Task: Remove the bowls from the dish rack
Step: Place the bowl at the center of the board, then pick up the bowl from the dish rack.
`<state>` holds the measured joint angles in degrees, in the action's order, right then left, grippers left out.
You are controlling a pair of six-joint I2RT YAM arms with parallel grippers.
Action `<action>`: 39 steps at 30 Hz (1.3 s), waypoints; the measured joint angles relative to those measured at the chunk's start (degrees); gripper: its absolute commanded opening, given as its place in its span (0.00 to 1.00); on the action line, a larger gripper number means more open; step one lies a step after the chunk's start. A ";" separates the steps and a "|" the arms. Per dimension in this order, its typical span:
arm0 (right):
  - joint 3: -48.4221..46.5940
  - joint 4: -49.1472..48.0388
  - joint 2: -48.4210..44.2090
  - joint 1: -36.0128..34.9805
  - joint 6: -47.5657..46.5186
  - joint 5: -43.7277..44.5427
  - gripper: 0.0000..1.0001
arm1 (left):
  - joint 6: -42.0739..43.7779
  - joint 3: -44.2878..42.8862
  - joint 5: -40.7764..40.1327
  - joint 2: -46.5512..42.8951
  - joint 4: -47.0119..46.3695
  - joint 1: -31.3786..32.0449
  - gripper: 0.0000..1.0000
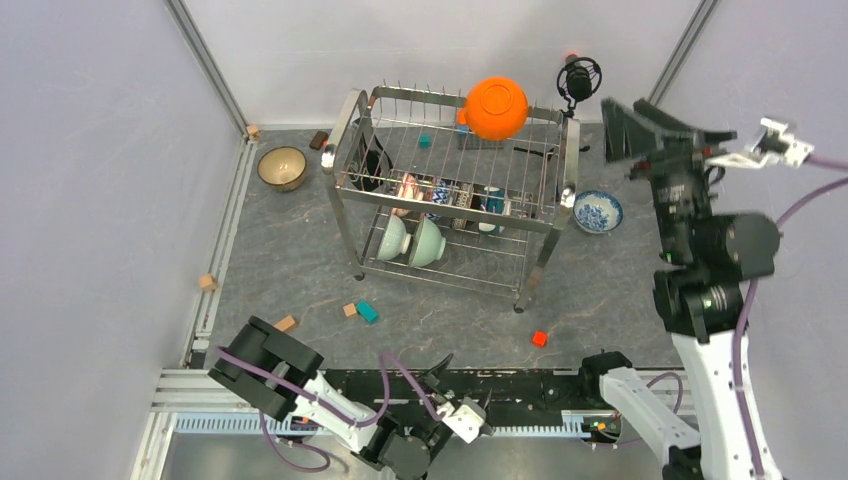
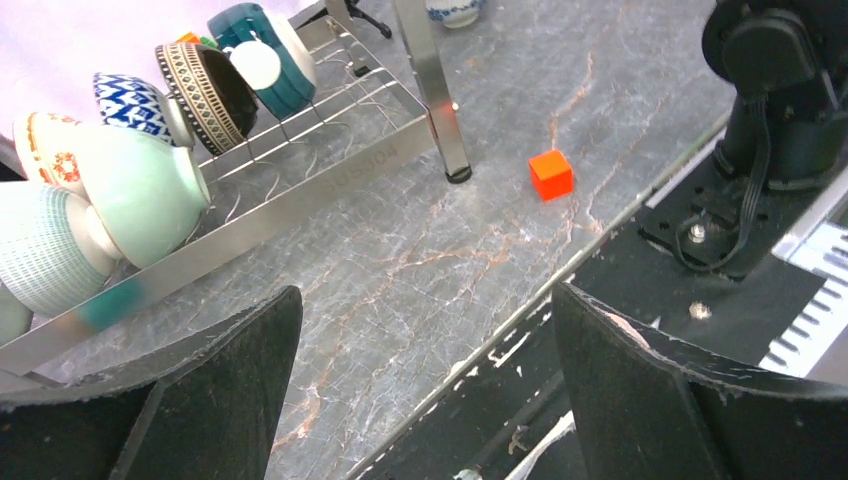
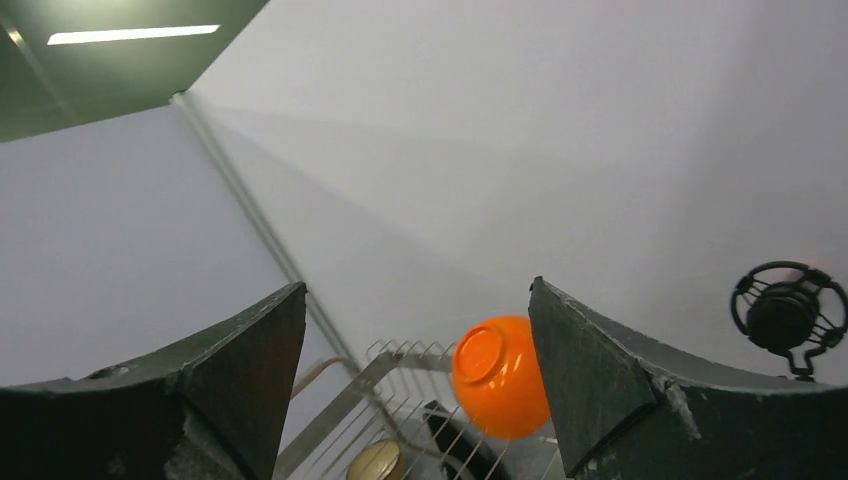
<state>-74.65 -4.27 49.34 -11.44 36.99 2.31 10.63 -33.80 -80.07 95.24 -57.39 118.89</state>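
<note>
Your right gripper (image 3: 418, 300), jaws wide and empty, sits high, framing the orange bowl (image 1: 496, 107) atop the dish rack (image 1: 348, 130), probably lining up a grab. Your left gripper (image 2: 425, 300) hangs low, wide, empty.

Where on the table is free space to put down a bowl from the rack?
Left of the rack, in front of the brown bowl, the table is bare. Right front too, between the patterned bowl and the red block. Front left is crowded by the teal block and tan blocks.
</note>
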 measured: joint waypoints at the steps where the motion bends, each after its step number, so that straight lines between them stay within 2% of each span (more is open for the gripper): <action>1: 2.64 -1.29 -2.91 -0.26 -0.02 -2.10 0.87 | 2.36 0.46 -0.35 0.07 -3.58 -0.07 1.00; 7: 18.23 -4.46 -16.31 -1.92 -0.57 -12.07 0.88 | 11.65 2.58 -1.40 0.07 -19.56 -2.12 1.00; 11: 30.45 -2.32 -28.06 -4.31 -2.49 -12.79 0.88 | 10.62 7.02 -1.84 -3.13 -20.46 -4.48 1.00; 13: 34.64 -0.26 -34.10 -5.99 -4.04 -12.35 0.88 | 4.72 7.89 -0.81 -6.88 -13.57 -6.01 1.00; 16: 37.99 2.69 -40.96 -8.26 -6.10 -10.88 0.88 | -14.86 5.11 7.02 -15.78 11.65 -12.92 1.00; 18: 39.30 4.81 -44.59 -9.07 -7.34 -9.94 0.89 | -22.86 4.63 10.78 -19.82 19.23 -18.21 1.00; 21: 41.22 7.50 -48.65 -9.53 -8.90 -9.27 0.89 | -30.47 7.19 15.61 -24.74 24.48 -24.46 1.00; 24: 44.11 9.92 -48.96 -9.57 -9.90 -8.79 0.89 | -35.04 8.70 20.61 -27.19 28.59 -29.18 1.00; 29: 50.01 20.17 -48.94 -9.57 -10.78 -8.52 0.88 | -39.76 10.32 26.97 -32.81 32.11 -36.92 1.00; 33: 52.83 24.37 -48.94 -9.55 -11.19 -9.11 0.88 | -42.21 10.54 28.35 -37.16 35.19 -40.89 0.99; 35: 53.88 24.79 -48.94 -9.57 -11.34 -9.81 0.88 | -43.21 10.51 28.74 -38.23 36.94 -42.49 0.93; 37: 54.97 24.79 -48.94 -9.66 -11.37 -10.40 0.88 | -43.71 10.49 29.73 -38.53 39.26 -45.00 0.80; 39: 55.78 24.79 -48.94 -9.94 -11.37 -10.91 0.87 | -43.67 10.14 31.61 -38.38 41.40 -47.67 0.72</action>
<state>-18.87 20.51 0.40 -21.39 25.63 -8.60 -33.04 -23.66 -48.47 56.86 -15.99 71.22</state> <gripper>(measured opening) 0.878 0.828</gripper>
